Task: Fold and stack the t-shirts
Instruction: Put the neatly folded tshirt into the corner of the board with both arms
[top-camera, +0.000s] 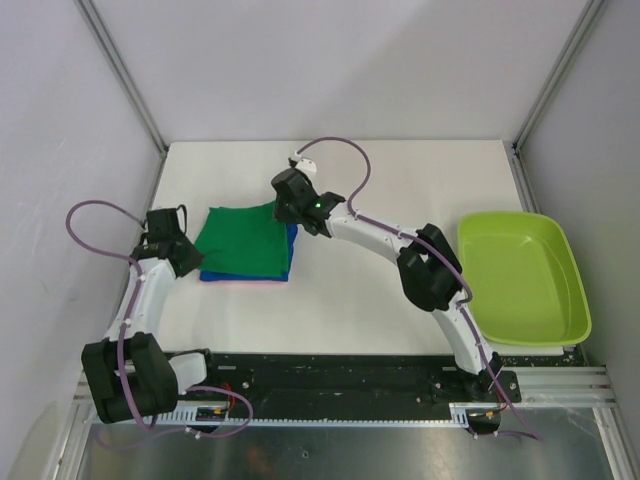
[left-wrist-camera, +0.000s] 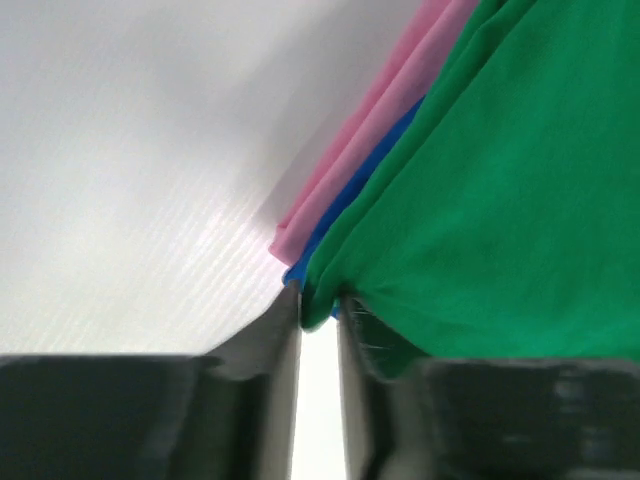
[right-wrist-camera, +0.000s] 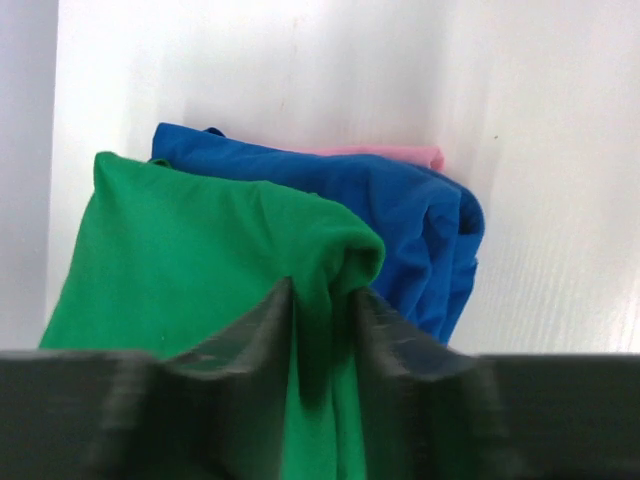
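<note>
Right gripper (right-wrist-camera: 320, 295) jaws pinch a fold of the green t-shirt (right-wrist-camera: 200, 260), blue t-shirt (right-wrist-camera: 400, 210) underneath, just beyond the tips. Left gripper (left-wrist-camera: 320, 310) jaws barely apart, green corner between the tips, can't tell if it's gripped.

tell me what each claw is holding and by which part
Both hold the green shirt: left claw pinches its left edge, right claw a bunched fold at its far right corner.

Lime-green plastic tub (top-camera: 522, 285) on right side of white table (top-camera: 400, 180), twd near edge. Black base plate (top-camera: 340, 372) & alu rail (top-camera: 560, 385) along near side.
</note>
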